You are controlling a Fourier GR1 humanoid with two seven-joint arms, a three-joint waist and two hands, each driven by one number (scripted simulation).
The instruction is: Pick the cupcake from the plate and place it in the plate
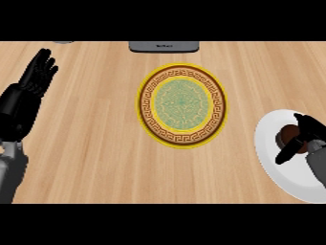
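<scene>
Only 1 view is given, taken from the robot's head and aimed steeply down. The counter is seen from near, filling the frame.

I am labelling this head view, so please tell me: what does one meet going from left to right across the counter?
In order: left hand → yellow-rimmed patterned plate → white plate. The cupcake and right hand overlap the white plate, so I leave them unordered.

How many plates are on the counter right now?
2. A yellow patterned plate lies mid-counter; a white plate sits at the right edge, partly covered by the right hand curled round the cupcake. None seems hidden.
</scene>
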